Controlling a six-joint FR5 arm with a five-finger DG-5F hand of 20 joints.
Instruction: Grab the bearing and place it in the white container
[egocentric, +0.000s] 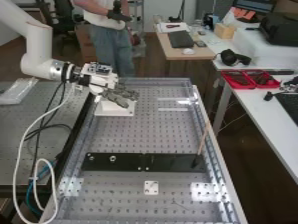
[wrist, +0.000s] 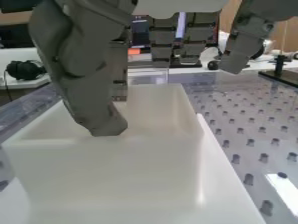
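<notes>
**Fingers Spread, With Nothing Seen in Their Grasp**

Pictured nearest in the high view, on a perforated grey metal bench (egocentric: 166, 132): a small white square plate with holes (egocentric: 151, 187). Just beyond, lying across the bench, a long flat black plate (egocentric: 174, 162), with two small round shiny pieces (egocentric: 113, 158) towards its left end; too small to identify for certain as the bearing. Near its right end, a thin upright wooden stick (egocentric: 203, 137), slightly tilted.

Farther up the bench, on a flat white base (egocentric: 104, 112), the open-topped white rectangular container (wrist: 100, 172), with its floor hidden by the near wall in the wrist view; impossible to tell from there about a bearing inside. Directly above, the dark grey robot hand (egocentric: 118, 96), open, fingers loosely apart and pinching nothing visible, with one thick digit (wrist: 100, 107) pointing down over the opening. Well apart, on a white side table (egocentric: 259, 107), shallow red trays (egocentric: 250, 85).
</notes>
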